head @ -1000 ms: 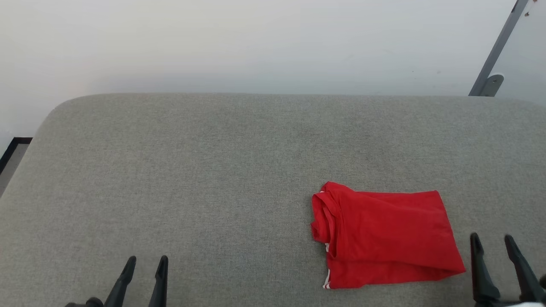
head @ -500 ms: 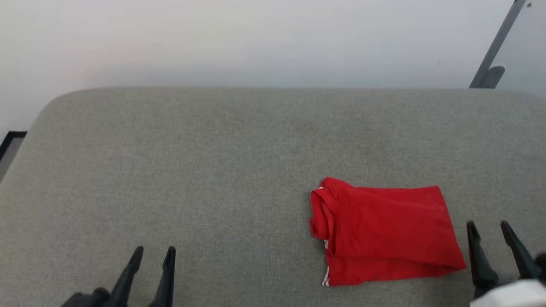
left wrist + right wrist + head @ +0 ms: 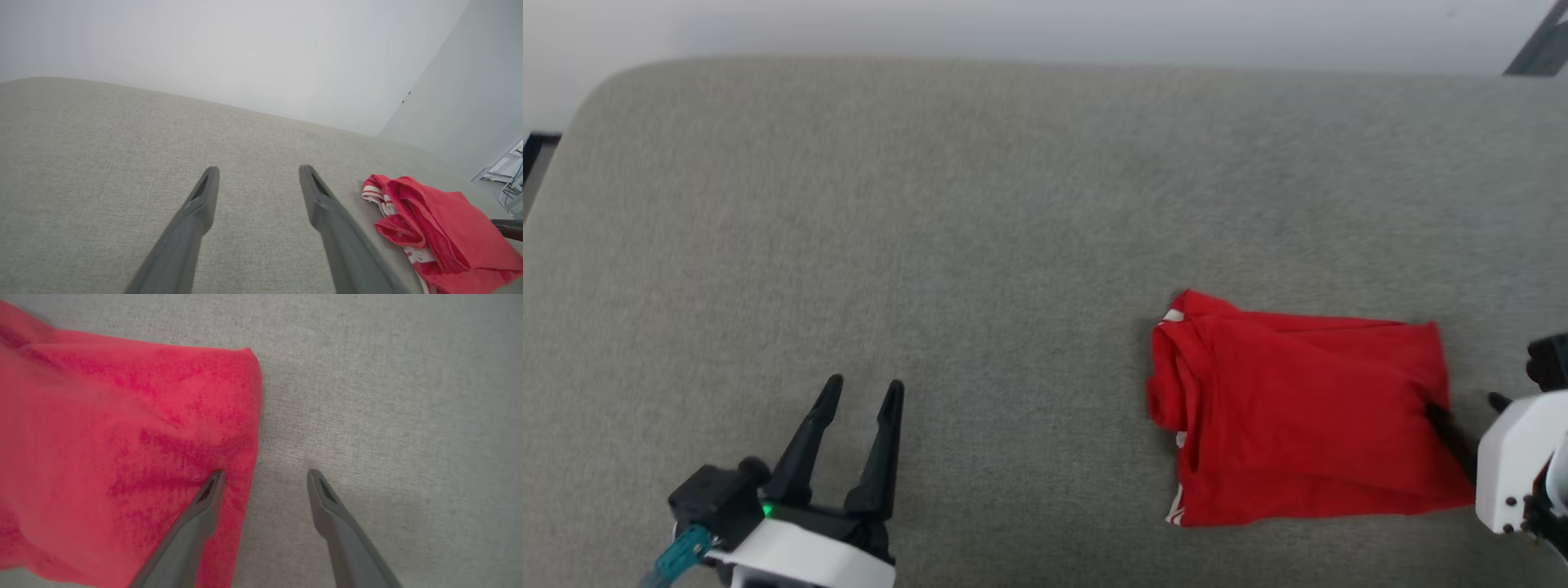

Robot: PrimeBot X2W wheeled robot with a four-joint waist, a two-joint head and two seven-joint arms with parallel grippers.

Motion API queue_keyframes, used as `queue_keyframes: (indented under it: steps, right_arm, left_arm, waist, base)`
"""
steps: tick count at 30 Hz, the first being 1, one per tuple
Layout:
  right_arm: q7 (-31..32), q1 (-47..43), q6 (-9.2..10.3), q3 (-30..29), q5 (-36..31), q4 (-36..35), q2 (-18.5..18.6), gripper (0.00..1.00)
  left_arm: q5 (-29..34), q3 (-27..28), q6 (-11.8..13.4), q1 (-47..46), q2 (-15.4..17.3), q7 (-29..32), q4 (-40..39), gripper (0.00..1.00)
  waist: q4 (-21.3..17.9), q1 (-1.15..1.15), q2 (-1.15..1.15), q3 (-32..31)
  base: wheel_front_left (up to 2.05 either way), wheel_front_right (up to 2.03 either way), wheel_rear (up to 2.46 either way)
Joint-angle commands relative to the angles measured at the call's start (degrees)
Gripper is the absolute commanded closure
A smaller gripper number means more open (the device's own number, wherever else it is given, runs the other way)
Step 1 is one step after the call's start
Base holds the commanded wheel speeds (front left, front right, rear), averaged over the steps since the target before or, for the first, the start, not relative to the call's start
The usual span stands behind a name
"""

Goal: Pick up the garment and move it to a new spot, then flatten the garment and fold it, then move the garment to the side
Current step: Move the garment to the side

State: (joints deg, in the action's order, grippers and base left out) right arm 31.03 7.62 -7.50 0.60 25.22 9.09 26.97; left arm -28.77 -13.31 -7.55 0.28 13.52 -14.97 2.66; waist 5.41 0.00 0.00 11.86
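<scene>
Whether folded or awaiting pickup, the soft red T-shirt (image 3: 1298, 416) lies bundled; left gripper (image 3: 863, 384), right gripper (image 3: 265, 473): jaws wide, empty.

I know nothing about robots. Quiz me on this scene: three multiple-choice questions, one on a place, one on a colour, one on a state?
1. Where on the grey surface does the garment lie, in the head view?
A) far left
B) right of centre
C) at the far edge

2. Its main colour?
A) blue
B) green
C) red

3. The right gripper is:
A) open, astride the garment's edge
B) shut on the garment
C) shut, empty

Answers: B, it lies by the right gripper. C, red cloth with slight white trim. A, one finger is over cloth, the other over bare surface.
</scene>
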Motion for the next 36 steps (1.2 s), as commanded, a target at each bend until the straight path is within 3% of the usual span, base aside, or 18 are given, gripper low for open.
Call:
queue_keyframes:
  steps: [1, 7, 11, 12, 13, 14, 15, 27, 36]
  right_arm:
    - [1.3, 0.8, 0.02, 0.5, 0.9, -0.8, 0.0, 0.00]
    - [12.2, 1.7, 0.01, 1.3, 6.5, -1.5, 0.7, 0.00]
    - [14.0, 2.2, 0.01, 2.1, 7.2, -0.9, -0.5, 0.00]
    - [13.9, 2.3, 0.01, 2.4, 7.1, -0.8, -1.0, 0.20]
    - [13.7, 2.5, 0.00, 2.8, 7.1, -0.7, -1.3, 0.61]
    - [13.6, 2.6, 0.00, 3.2, 7.0, -0.5, -1.6, 0.91]
    - [13.2, 2.8, 0.01, 3.4, 7.1, -0.1, -1.9, 1.00]
    - [3.5, 5.5, 0.18, -3.8, 5.3, -1.0, -0.2, 1.00]
    - [-0.4, 11.7, 0.06, -20.3, 2.5, -0.6, 2.5, 1.00]
  left_arm:
    - [-0.4, -0.3, 0.1, -1.0, -0.1, -0.3, 0.1, 0.00]
    - [-1.6, -2.3, 0.1, -4.5, 0.3, -0.3, 1.3, 0.00]
    - [-2.3, -2.8, 0.1, -6.3, 0.7, -0.3, 1.9, 0.00]
    - [-2.4, -3.0, 0.1, -6.7, 0.8, -0.3, 2.1, 0.00]
    - [-2.5, -3.0, 0.1, -7.1, 0.9, -0.3, 2.2, 0.00]
    - [-2.5, -3.1, 0.1, -7.5, 1.1, -0.3, 2.3, 0.00]
    - [-2.6, -3.3, 0.1, -8.0, 1.6, -0.3, 2.3, 0.00]
    - [-2.7, -3.8, 0.1, -12.6, 6.2, -0.3, 0.1, 0.00]
    - [-3.9, -6.3, 0.1, -24.3, 14.2, -0.3, -3.6, 0.00]
  waist:
    - [1.4, 0.00, 0.00, 1.9]
    - [3.1, 0.00, 0.00, 5.5]
    - [3.6, 0.00, 0.00, 7.2]
    - [3.5, 0.00, 0.00, 7.5]
    - [3.4, 0.00, 0.00, 7.7]
    - [3.2, 0.00, 0.00, 7.9]
    - [2.5, 0.00, 0.00, 8.3]
    - [-7.1, 0.00, 0.00, 11.5]
    - [-12.6, 0.00, 0.00, 20.7]
  base:
    - [0.00, 0.00, 0.00]
    - [0.00, 0.00, 0.00]
    - [0.00, 0.00, 0.00]
    - [0.00, 0.00, 0.00]
    - [0.00, 0.00, 0.00]
    - [0.00, 0.00, 0.00]
    - [0.00, 0.00, 0.00]
    - [0.00, 0.00, 0.00]
    - [0.00, 0.00, 0.00]
